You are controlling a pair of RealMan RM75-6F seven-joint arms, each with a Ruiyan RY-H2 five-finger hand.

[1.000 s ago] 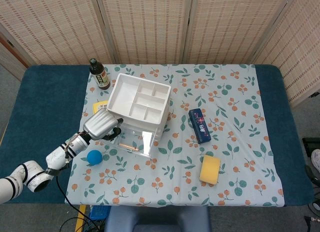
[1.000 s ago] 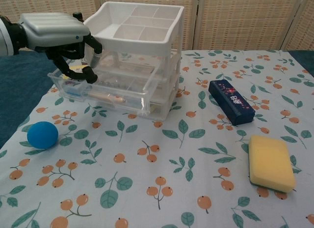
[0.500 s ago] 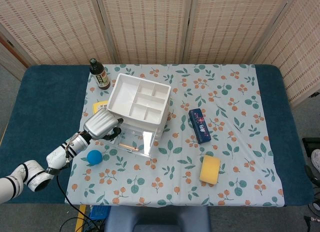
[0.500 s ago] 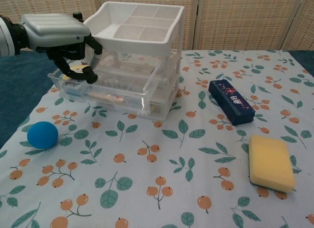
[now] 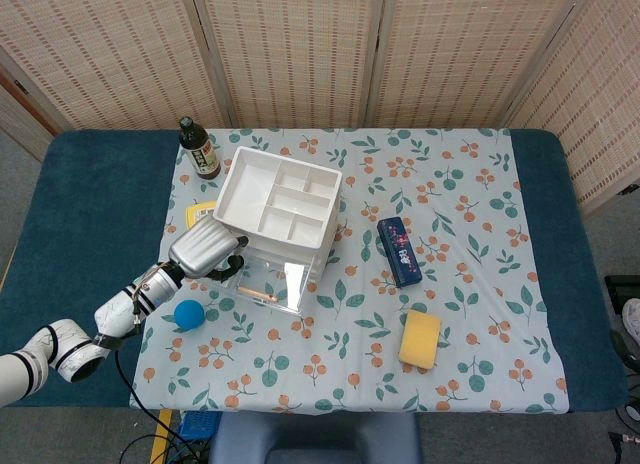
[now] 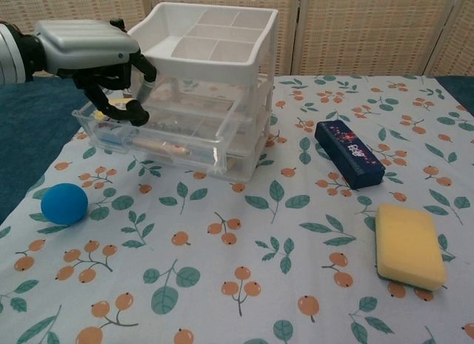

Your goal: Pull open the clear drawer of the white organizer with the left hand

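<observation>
The left robot hand (image 6: 92, 58) sits at the front left corner of the white organizer (image 6: 204, 66), its dark fingers (image 6: 122, 110) curled down over the rim of the clear drawer (image 6: 159, 136) and hooked on it. The drawer stands pulled partway out of the organizer toward the robot hand's side, with small items lying inside, among them an orange stick (image 5: 258, 294). Just below the robot hand on the counter (image 5: 90, 204), which is covered with a leaf-patterned cloth (image 6: 244, 277), rests a blue ball (image 6: 64, 203). Beyond the robot hand, past the organizer's far corner, stands a dark bottle (image 5: 198, 148). Well apart on the far side of the organizer lie a navy box (image 6: 348, 153) and a yellow sponge (image 6: 409, 245). The right robot hand shows in neither view.
</observation>
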